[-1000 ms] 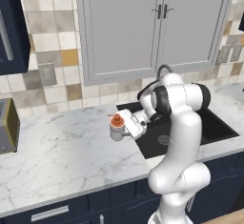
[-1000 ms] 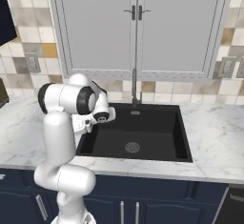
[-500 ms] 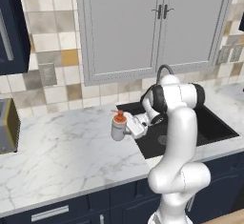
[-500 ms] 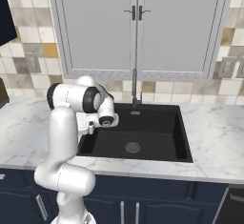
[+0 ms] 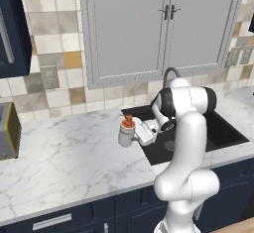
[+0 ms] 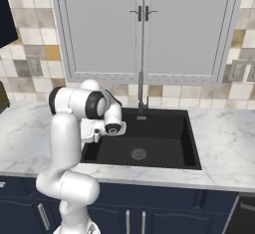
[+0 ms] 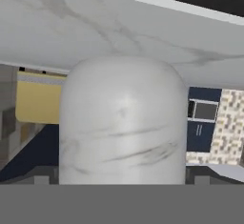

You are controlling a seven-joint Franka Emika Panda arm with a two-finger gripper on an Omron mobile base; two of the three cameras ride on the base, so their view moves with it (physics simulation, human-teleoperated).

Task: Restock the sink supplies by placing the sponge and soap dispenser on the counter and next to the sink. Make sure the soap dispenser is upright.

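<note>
Honestly, my worry is the soap dispenser (image 5: 127,133) tipping. It is held upright above the marble desk (image 5: 64,157), just left of the black sink (image 5: 208,133), and the end effector (image 5: 137,133) sits right against its side. Its jaws stand spread wide, gripping the bottle. If I pull back crookedly after setting it down, a finger could drag it over or nudge it into the basin. The bottle is pale grey-white and cylindrical with an orange-red pump top; up close its body (image 7: 123,123) looks faintly veined.
</note>
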